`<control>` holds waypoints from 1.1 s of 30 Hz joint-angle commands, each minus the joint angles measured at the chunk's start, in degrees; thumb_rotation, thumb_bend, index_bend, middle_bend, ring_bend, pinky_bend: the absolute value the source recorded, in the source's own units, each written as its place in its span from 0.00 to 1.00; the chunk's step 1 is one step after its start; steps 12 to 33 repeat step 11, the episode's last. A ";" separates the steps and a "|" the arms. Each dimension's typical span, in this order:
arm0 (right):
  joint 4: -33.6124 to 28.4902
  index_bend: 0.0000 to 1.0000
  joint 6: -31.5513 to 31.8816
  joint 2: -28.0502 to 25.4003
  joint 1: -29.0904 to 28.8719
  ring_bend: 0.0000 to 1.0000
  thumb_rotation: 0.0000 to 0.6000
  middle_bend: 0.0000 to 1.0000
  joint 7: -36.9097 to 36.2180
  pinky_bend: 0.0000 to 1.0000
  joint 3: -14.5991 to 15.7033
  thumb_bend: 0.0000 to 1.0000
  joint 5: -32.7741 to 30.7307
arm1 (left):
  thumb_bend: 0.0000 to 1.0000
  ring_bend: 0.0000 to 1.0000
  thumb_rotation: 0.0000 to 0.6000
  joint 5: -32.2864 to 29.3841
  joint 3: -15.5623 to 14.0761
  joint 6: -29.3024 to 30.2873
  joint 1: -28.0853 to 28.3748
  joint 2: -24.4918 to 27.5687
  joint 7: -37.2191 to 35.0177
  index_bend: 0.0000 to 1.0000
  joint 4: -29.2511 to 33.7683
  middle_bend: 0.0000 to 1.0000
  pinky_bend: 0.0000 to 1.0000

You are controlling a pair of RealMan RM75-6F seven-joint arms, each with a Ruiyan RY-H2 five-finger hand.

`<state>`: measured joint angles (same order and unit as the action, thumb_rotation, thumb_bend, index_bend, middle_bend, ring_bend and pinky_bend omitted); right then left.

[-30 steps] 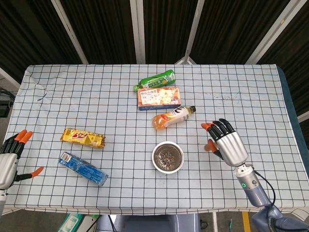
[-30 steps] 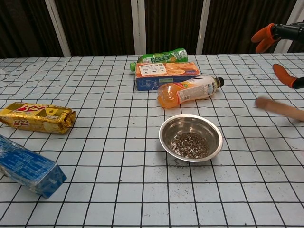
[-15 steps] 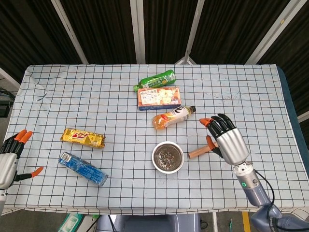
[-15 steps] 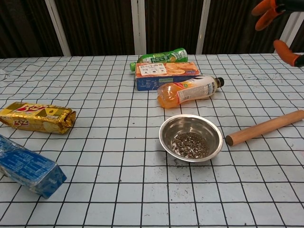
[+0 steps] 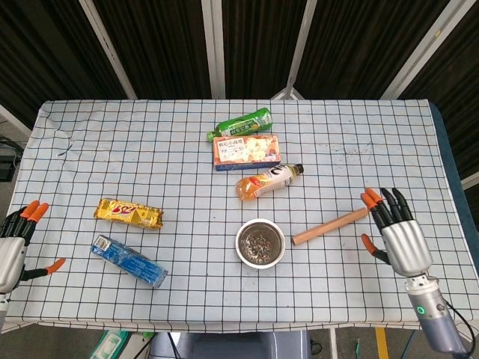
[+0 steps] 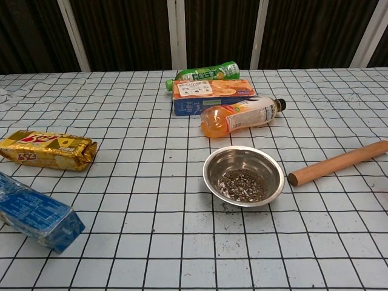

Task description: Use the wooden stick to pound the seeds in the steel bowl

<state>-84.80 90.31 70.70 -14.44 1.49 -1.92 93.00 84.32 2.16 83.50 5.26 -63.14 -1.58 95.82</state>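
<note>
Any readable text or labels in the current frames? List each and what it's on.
"32": red, on the gold snack packet; its smaller print is unreadable.
Orange biscuit box: a white label band with Chinese characters, too small to read.
Green bottle: white lettering along its side, blurred.
Orange drink bottle: printed label, illegible.
Blue packet: print along it, too blurred to read.
Steel bowl and wooden stick: no markings seen.

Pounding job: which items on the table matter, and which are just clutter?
Job:
stick, lying right of the bowl
steel bowl
seeds in the bowl

Clutter:
green bottle
orange box
juice bottle
gold packet
blue packet
</note>
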 commanded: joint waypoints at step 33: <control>-1.64 0.00 4.28 -5.08 7.81 0.00 1.00 0.00 -5.03 0.00 1.38 0.36 -3.89 | 0.08 0.00 1.00 -0.18 0.30 0.98 -0.34 -0.61 2.00 0.00 -0.85 0.00 0.00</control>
